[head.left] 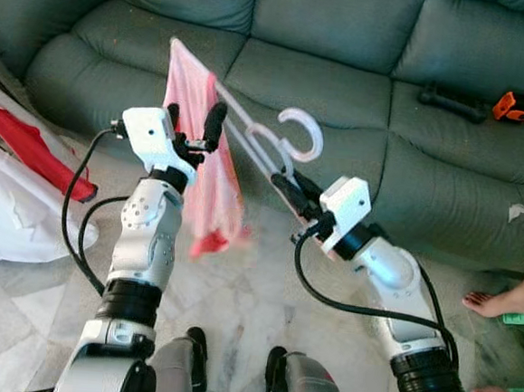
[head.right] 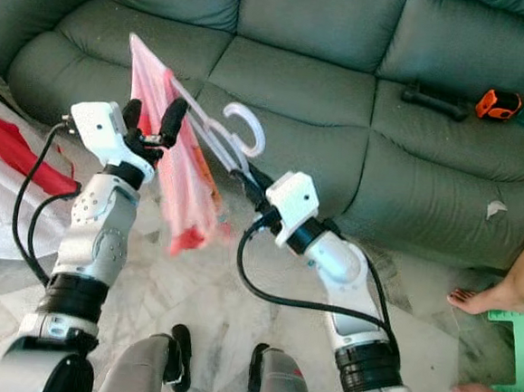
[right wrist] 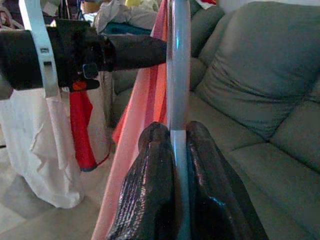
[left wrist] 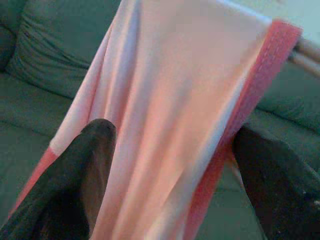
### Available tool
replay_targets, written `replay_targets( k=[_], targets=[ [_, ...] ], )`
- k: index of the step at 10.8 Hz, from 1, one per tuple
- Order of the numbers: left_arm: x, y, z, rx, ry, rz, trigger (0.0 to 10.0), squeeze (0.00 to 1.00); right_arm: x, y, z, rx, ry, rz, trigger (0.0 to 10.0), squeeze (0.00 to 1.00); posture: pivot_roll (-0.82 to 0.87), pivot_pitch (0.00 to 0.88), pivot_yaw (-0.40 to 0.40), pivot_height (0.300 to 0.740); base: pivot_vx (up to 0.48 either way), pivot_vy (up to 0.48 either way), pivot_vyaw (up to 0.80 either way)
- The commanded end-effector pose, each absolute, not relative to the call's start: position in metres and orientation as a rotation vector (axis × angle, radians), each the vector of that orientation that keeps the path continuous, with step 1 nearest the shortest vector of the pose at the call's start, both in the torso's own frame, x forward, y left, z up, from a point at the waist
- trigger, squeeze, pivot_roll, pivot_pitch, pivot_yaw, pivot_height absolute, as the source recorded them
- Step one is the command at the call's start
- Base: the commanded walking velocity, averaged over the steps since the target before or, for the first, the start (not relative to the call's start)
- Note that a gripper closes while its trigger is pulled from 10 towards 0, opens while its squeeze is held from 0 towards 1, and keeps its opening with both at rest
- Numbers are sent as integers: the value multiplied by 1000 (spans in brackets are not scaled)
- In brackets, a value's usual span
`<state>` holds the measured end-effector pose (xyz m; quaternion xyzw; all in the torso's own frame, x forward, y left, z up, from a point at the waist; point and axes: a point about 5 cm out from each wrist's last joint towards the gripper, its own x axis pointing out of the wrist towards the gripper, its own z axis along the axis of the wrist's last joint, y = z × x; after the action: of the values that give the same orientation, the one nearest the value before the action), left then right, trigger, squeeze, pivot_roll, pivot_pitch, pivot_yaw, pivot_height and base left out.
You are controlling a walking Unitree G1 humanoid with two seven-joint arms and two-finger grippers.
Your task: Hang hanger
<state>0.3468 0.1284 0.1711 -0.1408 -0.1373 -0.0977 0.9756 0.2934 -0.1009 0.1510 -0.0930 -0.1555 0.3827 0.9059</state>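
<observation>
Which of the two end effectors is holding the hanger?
The right end effector, shut on the white hanger near its hook. The left end effector is open, its fingers either side of the pink cloth.

The hanger (head.left: 275,147) hangs before the sofa (head.left: 343,84), its cloth (head.left: 207,146) draped leftward between the left gripper's (head.left: 195,123) fingers; the right gripper (head.left: 286,184) sits right, apparently just below the hook.
</observation>
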Motion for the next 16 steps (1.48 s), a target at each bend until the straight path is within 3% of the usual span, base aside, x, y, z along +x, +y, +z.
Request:
replay_targets(
  k=[1,2,3,16],
  targets=[
    [347,130,166,-259,-259,-178,8431,0,292,-101,160,-188,-361,788,10000,0,-67,228,-36,740,0,0,0],
    [348,131,163,-254,-252,-166,2431,0,292,-101,161,-189,-364,791,10000,0,-69,229,-37,740,0,0,0],
    [349,133,161,-241,-248,-147,0,0,291,-100,162,-189,-364,793,10000,0,-69,229,-37,740,0,0,0],
    [357,153,155,-180,-255,-34,0,0,290,-97,162,-200,-360,807,10000,0,-66,223,-34,740,0,0,0]
  ],
)
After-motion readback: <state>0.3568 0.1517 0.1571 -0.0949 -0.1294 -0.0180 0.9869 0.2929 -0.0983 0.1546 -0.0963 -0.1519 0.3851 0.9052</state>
